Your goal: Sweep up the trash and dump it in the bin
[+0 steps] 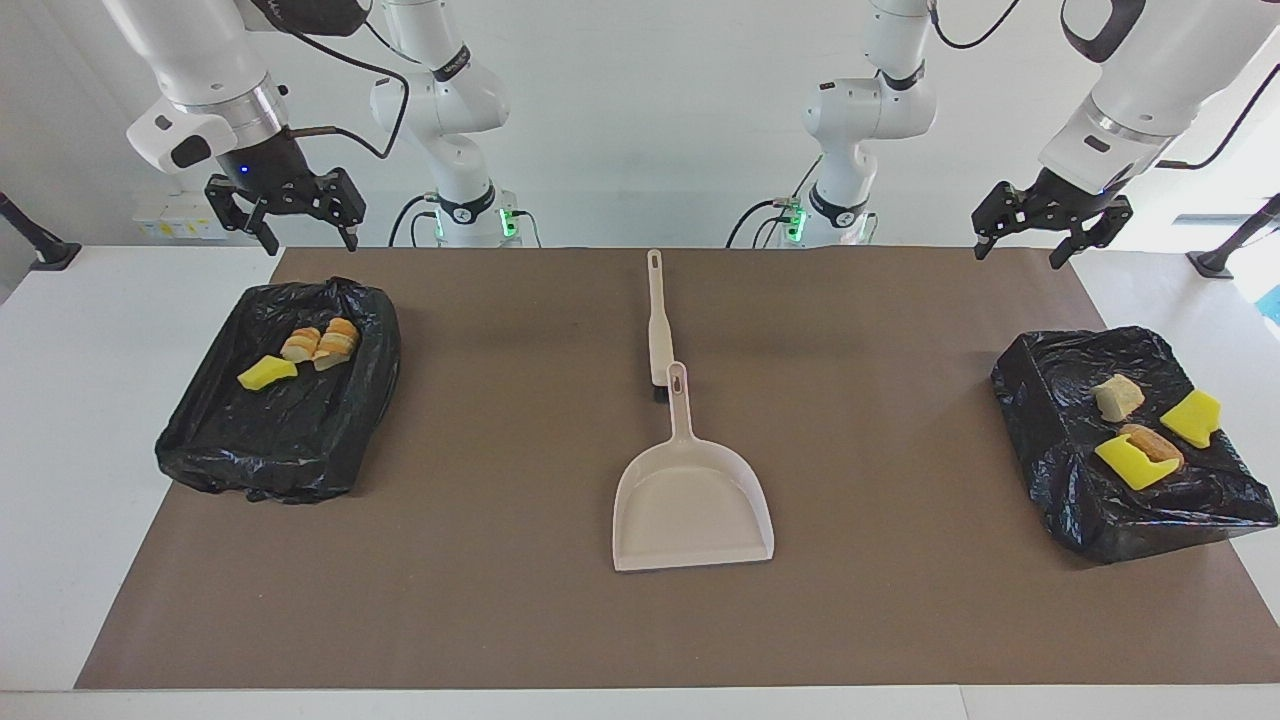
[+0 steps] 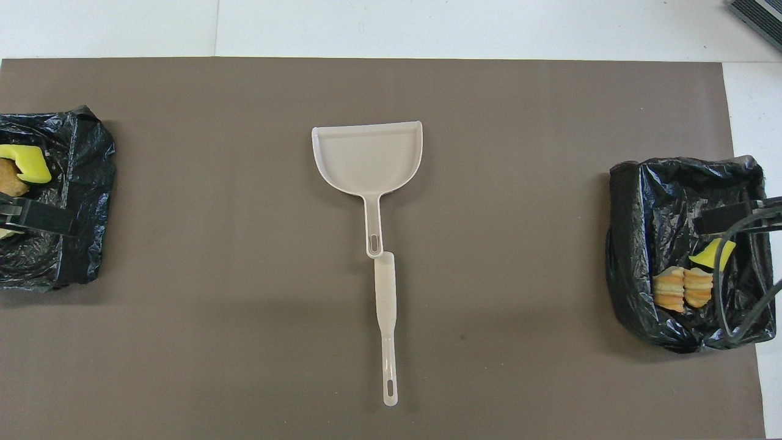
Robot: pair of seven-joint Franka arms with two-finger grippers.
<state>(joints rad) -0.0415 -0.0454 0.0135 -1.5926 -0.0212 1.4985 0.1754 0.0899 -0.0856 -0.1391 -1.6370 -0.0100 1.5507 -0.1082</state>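
Note:
The trash lies in two black-bagged bins. In the bin (image 1: 280, 440) at the right arm's end are a yellow wedge (image 1: 266, 372) and two bread chunks (image 1: 321, 343). The bin (image 1: 1060, 400) at the left arm's end holds two yellow wedges (image 1: 1190, 417) and two tan chunks (image 1: 1117, 397). A beige dustpan (image 1: 692, 505) rests mid-mat, with the brush (image 1: 657, 320) at its handle, nearer to the robots. My right gripper (image 1: 311, 245) hangs open and empty over the mat's edge by its bin. My left gripper (image 1: 1017, 258) hangs open and empty above its bin.
A brown mat (image 1: 500, 600) covers most of the white table (image 1: 60, 450). Broad bare mat lies between the dustpan and each bin. In the overhead view the dustpan (image 2: 366, 156) opens away from the robots, and the brush (image 2: 387, 318) lies in line with it.

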